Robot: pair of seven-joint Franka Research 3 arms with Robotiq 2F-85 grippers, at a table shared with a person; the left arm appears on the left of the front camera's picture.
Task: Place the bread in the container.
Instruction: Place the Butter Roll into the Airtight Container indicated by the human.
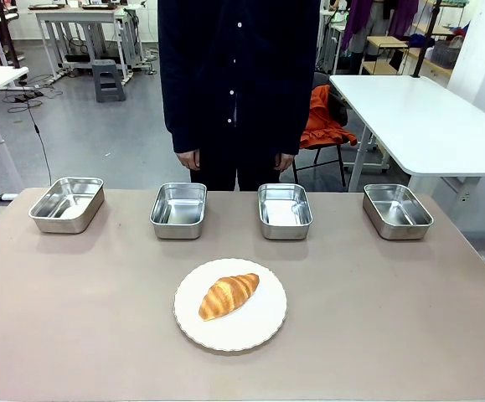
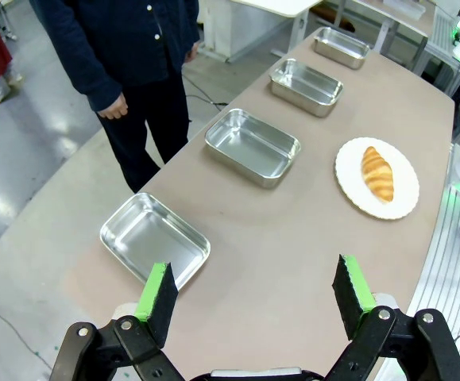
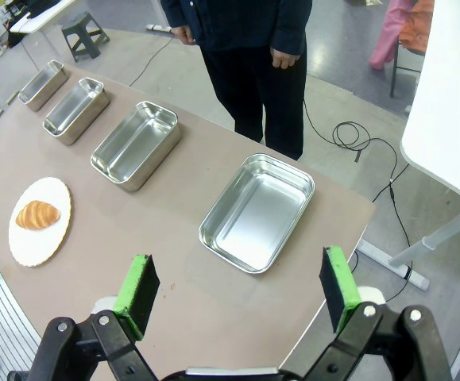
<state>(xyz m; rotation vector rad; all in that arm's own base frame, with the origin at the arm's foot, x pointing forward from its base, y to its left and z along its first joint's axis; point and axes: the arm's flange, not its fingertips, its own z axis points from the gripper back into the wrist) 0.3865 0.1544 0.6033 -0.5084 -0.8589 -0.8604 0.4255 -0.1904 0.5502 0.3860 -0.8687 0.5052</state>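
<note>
The bread (image 1: 229, 295) is a golden-brown croissant lying on a round white plate (image 1: 263, 327) near the table's front middle; it also shows in the left wrist view (image 2: 376, 172) and the right wrist view (image 3: 37, 214). Four shiny steel containers stand in a row along the far edge: far left (image 1: 67, 203), middle left (image 1: 179, 209), middle right (image 1: 284, 210), far right (image 1: 397, 210). All look empty. My left gripper (image 2: 255, 294) is open above the table near the leftmost tray (image 2: 154, 240). My right gripper (image 3: 235, 287) is open short of the rightmost tray (image 3: 257, 211).
A person in a dark jacket (image 1: 238, 75) stands at the far side, hands (image 1: 189, 159) hanging at the sides. A white table (image 1: 426, 117) and an orange-draped chair (image 1: 324, 126) stand behind on the right.
</note>
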